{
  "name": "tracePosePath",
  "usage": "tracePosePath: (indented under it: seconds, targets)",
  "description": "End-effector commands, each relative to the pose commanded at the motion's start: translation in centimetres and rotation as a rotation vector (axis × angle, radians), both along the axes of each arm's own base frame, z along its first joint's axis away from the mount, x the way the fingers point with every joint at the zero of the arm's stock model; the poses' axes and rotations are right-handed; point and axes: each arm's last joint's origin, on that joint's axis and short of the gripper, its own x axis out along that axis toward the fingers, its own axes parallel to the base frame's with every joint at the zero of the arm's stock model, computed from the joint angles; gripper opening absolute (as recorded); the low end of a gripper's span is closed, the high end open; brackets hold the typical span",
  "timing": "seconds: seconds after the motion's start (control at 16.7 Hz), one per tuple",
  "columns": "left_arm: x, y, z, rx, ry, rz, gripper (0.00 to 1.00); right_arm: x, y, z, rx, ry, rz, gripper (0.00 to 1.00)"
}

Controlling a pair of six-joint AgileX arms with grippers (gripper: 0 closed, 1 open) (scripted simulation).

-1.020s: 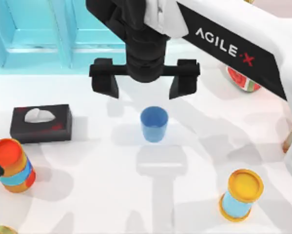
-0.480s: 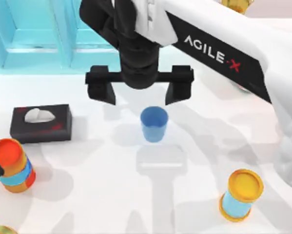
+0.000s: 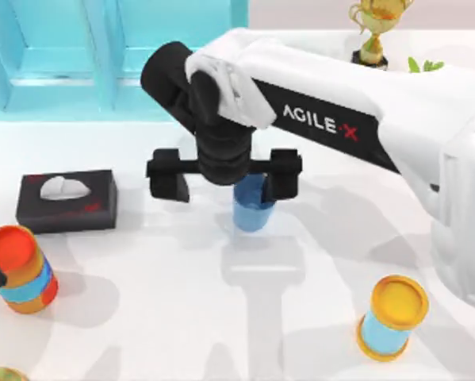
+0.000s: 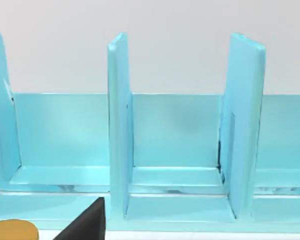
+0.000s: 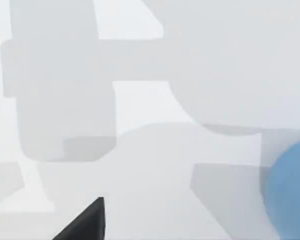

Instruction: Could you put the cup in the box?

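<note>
The right pincer (image 3: 225, 175) hangs wide open over the blue cup (image 3: 253, 208), which stands upright mid-counter (image 3: 221, 317), its right finger overlapping the rim. Light, rigid and likely slick, the tapered cup looks best gripped across its walls below the rim.

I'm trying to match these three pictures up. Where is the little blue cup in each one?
Top view: the cup stands mid-table, partly under the right gripper, nearer one of its open fingers.
Left wrist view: not in it; this one faces the light-blue box.
Right wrist view: the cup sits at the picture's edge.
Shared landmark: the white table.
</note>
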Motion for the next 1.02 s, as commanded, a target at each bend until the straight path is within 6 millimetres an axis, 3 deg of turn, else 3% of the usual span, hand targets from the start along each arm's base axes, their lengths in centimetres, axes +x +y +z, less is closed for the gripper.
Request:
tracePosePath:
  seconds: [0.3,1.02]
  targets:
    - [0.0,0.0,0.0,0.0,0.0,0.0,1.0,0.04,-0.09,-0.82,-0.003,0.003,0.0,1.0]
    - [0.0,0.0,0.0,0.0,0.0,0.0,1.0,0.04,-0.09,-0.82,-0.003,0.003,0.0,0.1]
